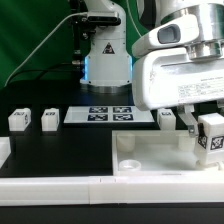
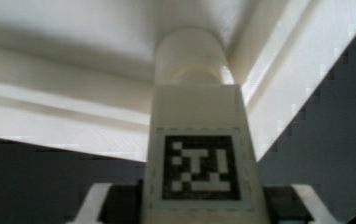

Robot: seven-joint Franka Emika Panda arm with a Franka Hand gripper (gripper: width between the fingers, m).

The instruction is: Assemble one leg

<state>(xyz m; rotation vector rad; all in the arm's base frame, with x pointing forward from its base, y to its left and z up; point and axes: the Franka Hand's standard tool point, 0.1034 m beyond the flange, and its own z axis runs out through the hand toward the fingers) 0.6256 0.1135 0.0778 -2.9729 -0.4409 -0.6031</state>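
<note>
My gripper is shut on a white leg with a black-and-white tag on its face. It holds the leg upright over the right end of the large white tray-like part. In the wrist view the leg runs from between my fingers out to the tray's inner corner, a rounded socket just past its end. Two more legs lie at the exterior view's left, and one lies by the marker board.
The marker board lies flat at the middle back. The robot base stands behind it. A white rail runs along the table's front edge. A round socket shows in the tray near its left end.
</note>
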